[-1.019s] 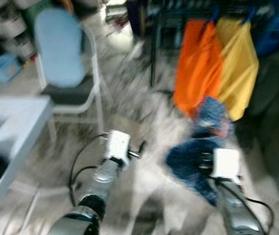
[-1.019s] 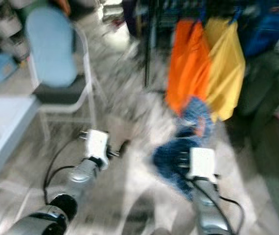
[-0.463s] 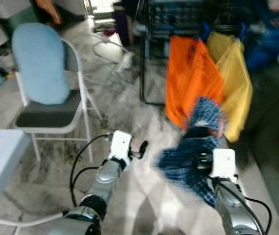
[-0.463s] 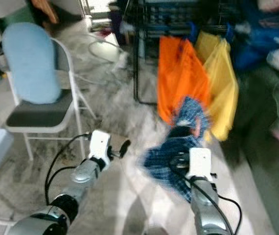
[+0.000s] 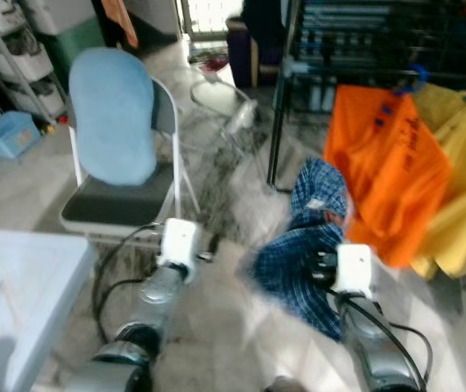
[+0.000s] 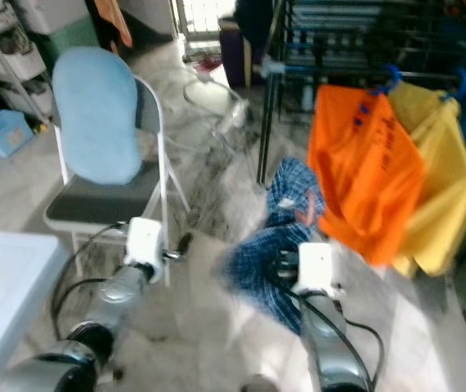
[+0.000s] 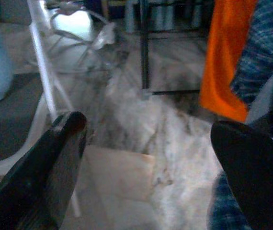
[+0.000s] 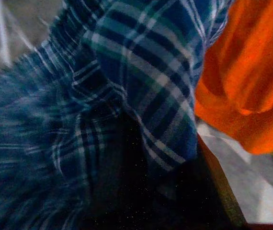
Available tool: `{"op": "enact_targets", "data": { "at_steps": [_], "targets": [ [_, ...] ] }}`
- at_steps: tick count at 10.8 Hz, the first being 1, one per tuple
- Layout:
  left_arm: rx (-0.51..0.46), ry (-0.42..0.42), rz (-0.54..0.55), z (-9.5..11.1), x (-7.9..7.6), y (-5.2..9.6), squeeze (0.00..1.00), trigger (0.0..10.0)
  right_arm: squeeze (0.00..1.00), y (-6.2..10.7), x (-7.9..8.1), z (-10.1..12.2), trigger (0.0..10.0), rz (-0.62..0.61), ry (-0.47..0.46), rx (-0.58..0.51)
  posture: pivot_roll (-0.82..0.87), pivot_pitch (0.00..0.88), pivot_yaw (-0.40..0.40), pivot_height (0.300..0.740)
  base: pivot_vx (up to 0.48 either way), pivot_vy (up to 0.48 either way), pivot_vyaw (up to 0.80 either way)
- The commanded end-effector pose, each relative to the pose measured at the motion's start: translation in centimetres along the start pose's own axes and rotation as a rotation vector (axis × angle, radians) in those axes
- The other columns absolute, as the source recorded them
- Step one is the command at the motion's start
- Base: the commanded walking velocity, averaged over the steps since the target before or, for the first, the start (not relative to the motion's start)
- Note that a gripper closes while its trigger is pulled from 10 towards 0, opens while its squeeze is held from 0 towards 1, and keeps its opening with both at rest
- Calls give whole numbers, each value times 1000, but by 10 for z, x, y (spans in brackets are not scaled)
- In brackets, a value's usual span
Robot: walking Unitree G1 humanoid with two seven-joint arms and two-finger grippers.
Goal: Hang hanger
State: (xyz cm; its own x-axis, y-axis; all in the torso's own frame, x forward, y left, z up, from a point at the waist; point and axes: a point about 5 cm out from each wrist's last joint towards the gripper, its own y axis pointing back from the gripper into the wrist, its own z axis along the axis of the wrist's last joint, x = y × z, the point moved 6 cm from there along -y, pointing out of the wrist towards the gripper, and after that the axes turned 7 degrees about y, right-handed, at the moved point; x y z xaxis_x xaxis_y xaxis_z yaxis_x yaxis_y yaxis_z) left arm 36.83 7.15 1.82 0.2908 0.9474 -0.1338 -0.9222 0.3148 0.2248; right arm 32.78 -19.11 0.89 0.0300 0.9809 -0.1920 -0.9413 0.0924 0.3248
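Hanger itself is hard to make out; it seems buried in the blue plaid shirt (image 5: 302,245) bunched over the right end effector (image 5: 321,265), low before the black garment rack (image 6: 275,98). An orange shirt (image 5: 384,175) and a yellow one (image 5: 462,196) hang there. A folding chair (image 5: 127,175) with a light-blue pad stands left, a white bench (image 5: 20,278) nearer. Right fingers are hidden in cloth, grip unclear. The left end effector (image 7: 146,158) hangs spread wide, empty, above the marble floor (image 7: 165,129).

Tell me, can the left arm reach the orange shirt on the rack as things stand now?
Probably not. The left pincer is open and free, but the orange shirt hangs off to the right, past the plaid shirt at the right pincer.
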Motion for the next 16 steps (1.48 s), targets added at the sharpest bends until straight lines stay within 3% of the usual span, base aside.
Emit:
{"op": "enact_targets", "data": {
  "at_steps": [1,3,7,8,9,10,12,14,16],
  "targets": [
    [0,-21,36,3,16,2,0,10000,0,-3,5,11,10000,-1,-24,-27,-251,6,41,740,311,364,0],
    [19,-12,40,-4,14,4,0,10000,0,-7,4,13,10000,-2,-21,-27,-247,7,37,740,381,283,-775],
    [33,-25,24,-14,2,6,0,10000,0,-5,-2,15,10000,-4,-6,-42,-245,62,13,740,168,62,0],
    [30,-17,83,-20,18,15,0,10000,0,-9,11,13,10000,52,11,-27,-143,34,-65,740,0,0,0],
    [19,-15,104,-19,24,17,0,10000,0,-12,19,18,10000,91,24,-36,-130,31,-74,740,0,0,0],
    [-4,2,190,-19,48,26,0,10000,0,-22,46,23,10000,193,67,-21,-8,15,-139,740,0,0,0],
    [-23,27,251,-19,68,35,0,10000,0,-30,64,37,10000,240,83,-40,19,27,-131,740,0,-317,0],
    [-21,5,240,-20,70,38,0,10000,0,-31,70,31,10000,238,45,-22,24,10,-99,740,0,-471,0],
    [-10,-7,193,-18,59,31,0,10000,0,-32,64,26,10000,211,31,-12,-1,2,-77,740,0,-397,0]
  ]
}}
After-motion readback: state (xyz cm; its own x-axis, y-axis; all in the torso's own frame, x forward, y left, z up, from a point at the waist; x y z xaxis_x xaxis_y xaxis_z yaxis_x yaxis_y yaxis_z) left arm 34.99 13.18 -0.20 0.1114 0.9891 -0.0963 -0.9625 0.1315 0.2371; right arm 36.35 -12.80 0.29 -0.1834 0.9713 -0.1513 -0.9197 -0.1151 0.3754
